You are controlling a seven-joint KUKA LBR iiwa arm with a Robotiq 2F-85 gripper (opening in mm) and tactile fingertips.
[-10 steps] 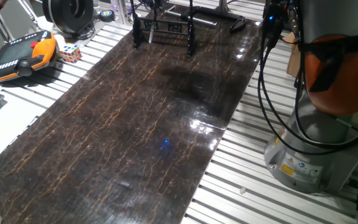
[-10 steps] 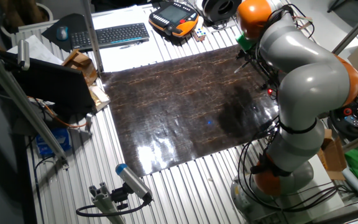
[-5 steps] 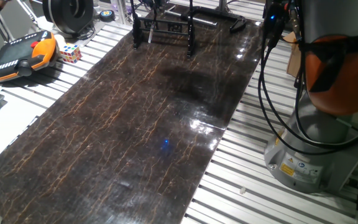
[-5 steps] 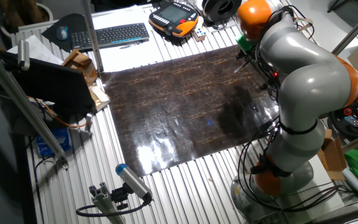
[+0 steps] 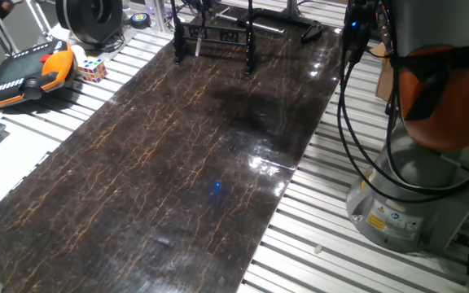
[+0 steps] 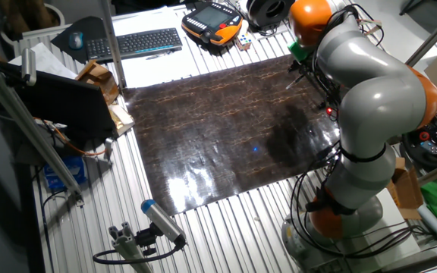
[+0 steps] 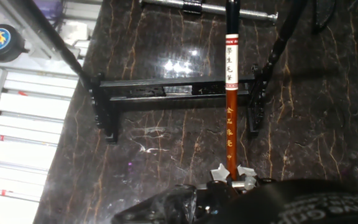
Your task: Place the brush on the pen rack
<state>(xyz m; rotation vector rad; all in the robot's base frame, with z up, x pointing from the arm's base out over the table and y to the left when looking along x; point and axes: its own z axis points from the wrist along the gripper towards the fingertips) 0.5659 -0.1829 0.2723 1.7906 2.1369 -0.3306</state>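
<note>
Brown shaft: the brush [image 7: 230, 106], orange-brown with a white band and printed characters, runs straight up the hand view; its dark upper end leaves the top edge
End effector: [image 7: 232, 174] its small pale fingertips [image 7: 220, 171] sit closed against the lower end of the brush; clamped on it
Pen rack: [image 7: 178, 92] black frame with a horizontal crossbar, upright posts and flat feet on the dark marbled bench [image 7: 166, 155]; the brush crosses over the crossbar near the right post; whether it touches the bar cannot be told
Fixed view: the pen rack [image 5: 214, 37] stands at the far end of the bench [image 5: 177, 163]
Containers: none seen holding anything
</note>
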